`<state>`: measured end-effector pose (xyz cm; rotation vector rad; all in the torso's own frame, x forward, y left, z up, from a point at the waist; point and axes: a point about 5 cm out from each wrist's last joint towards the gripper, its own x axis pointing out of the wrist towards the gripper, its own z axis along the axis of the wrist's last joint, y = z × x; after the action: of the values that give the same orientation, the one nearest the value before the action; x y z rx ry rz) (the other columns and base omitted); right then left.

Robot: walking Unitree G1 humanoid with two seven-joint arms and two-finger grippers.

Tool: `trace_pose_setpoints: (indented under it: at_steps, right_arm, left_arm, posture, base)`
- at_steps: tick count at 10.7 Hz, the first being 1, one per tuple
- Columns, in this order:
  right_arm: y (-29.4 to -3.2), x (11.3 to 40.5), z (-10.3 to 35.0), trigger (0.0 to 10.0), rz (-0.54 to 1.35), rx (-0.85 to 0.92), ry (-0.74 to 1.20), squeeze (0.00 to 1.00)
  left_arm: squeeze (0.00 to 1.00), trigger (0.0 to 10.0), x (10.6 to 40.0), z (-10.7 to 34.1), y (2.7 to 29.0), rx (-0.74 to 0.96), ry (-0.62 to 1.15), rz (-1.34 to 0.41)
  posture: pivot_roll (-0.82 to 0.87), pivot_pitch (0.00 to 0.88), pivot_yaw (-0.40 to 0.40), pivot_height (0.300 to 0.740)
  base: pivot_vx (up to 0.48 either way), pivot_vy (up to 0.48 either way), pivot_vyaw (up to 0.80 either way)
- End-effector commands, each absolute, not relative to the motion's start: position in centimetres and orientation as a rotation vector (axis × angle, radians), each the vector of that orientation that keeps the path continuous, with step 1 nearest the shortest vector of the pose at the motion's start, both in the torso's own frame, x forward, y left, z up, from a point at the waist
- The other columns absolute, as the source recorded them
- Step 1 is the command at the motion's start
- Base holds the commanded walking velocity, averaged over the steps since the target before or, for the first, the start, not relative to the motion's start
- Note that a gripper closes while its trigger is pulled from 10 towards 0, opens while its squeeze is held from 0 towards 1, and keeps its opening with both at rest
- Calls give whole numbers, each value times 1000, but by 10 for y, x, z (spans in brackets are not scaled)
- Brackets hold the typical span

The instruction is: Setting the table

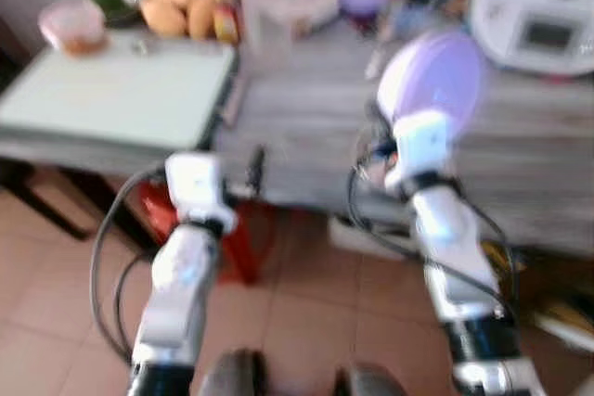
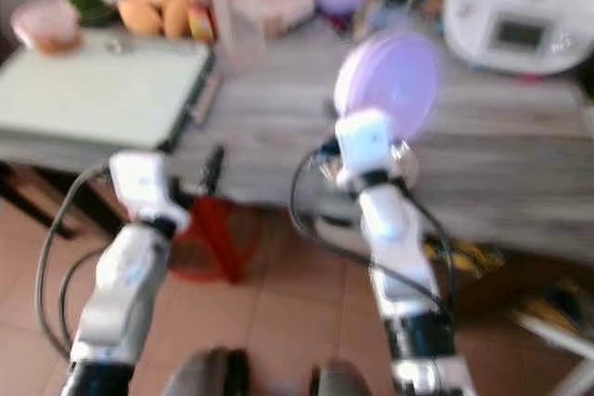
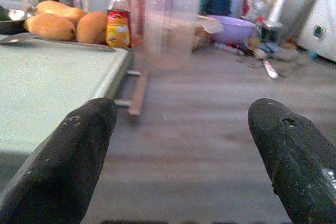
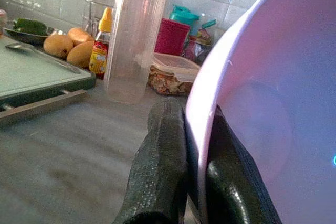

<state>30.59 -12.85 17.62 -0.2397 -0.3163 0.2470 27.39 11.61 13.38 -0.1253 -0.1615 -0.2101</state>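
Carrying step: right gripper [image 4: 194,182] pinching the bowl [image 1: 432,76] by its rim, upright above the table [image 1: 316,127] at 1 o'clock, left gripper [image 3: 184,145] spread empty, next likely laying it flat.

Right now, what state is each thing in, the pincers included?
Left pincer: open, empty, held out over the table's near edge.
Right pincer: shut on the lilac bowl's rim.
Lilac bowl: held on edge above the grey table.
Tall clear bottle: upright, orange cap on.
Sauce bottle: upright, capped.
Food box: lid on.
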Motion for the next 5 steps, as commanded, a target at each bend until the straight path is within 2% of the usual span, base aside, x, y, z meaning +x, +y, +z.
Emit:
trace_pose_setpoints:
  at_steps: [1,3,5]
  right_arm:
    - [-135,305,178,10000,223,-243,-326,0]
    - [-128,306,181,10000,262,-233,-335,0]
    - [-118,311,169,10000,331,-233,-257,0]
  left_arm:
    - [0,10000,275,141,111,-137,-184,-221]
    - [0,10000,272,143,114,-135,-194,-215]
    - [0,10000,263,136,120,-112,-161,-229]
  posture:
    - [-64,155,34,740]
    - [-67,164,37,740]
    - [-56,175,35,740]
  base:
    - [341,337,0]
    - [0,0,0]
    - [0,0,0]
